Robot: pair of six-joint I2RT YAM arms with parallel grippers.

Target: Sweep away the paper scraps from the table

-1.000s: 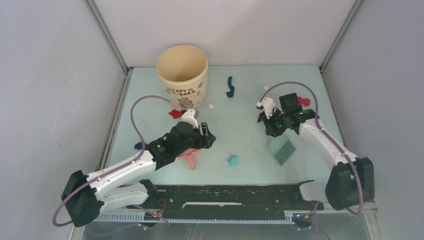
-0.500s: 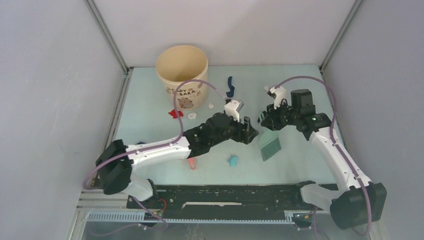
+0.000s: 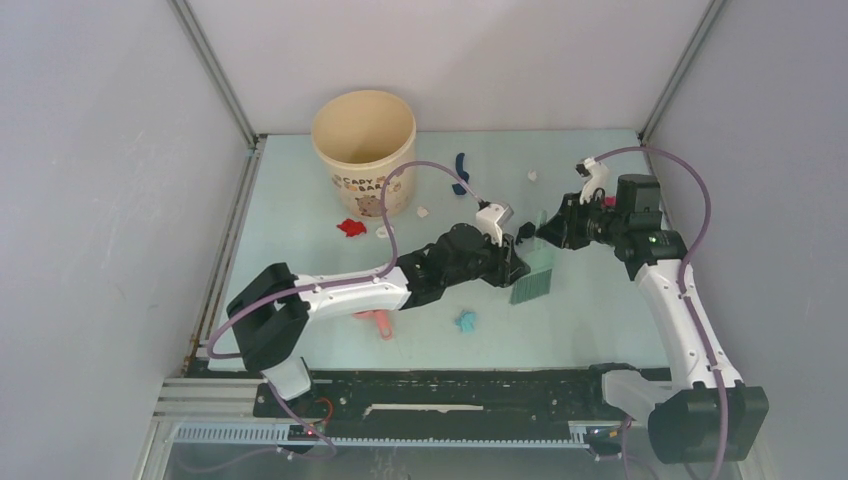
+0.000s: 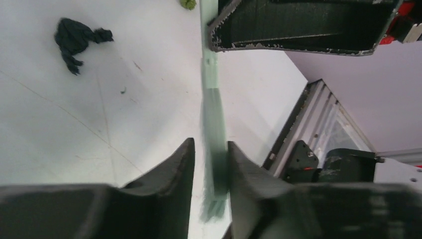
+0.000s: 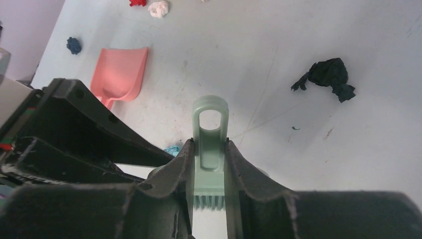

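On the table [image 3: 600, 310]: the surface was not yet swept. No scrap appeared displaced over the last second, so the change was tool handling only.
Cup [image 3: 363, 150]: stood unmoved at 11 o'clock of table centre.
Left gripper [image 3: 512, 262]: had come off the dustpan and reached across to just 3 o'clock of centre. Its fingers [image 4: 174, 169] straddled the brush bristles with a narrow gap. The blurred wrist view did not show whether they pressed on the bristles.
Right gripper [image 3: 556, 228]: had drawn back toward 2 o'clock, with its jaws pinching the brush handle.
Dustpan [image 3: 378, 320]: lay released at 7 o'clock, well apart from both grippers.
Brush [image 3: 530, 278]: had travelled from 4 o'clock toward centre, with its handle in the right gripper and its bristles at the left gripper. Judgement: a handover or regrip was in hand, not a sweeping stroke.
Paper scraps [image 3: 350, 227]: red and white bits lay beside the cup, a navy one [image 3: 460, 172] lay at 12 o'clock, a teal one [image 3: 465, 320] lay at 6 o'clock, and a dark one [image 5: 326, 74] lay near the brush. All remained to be collected.
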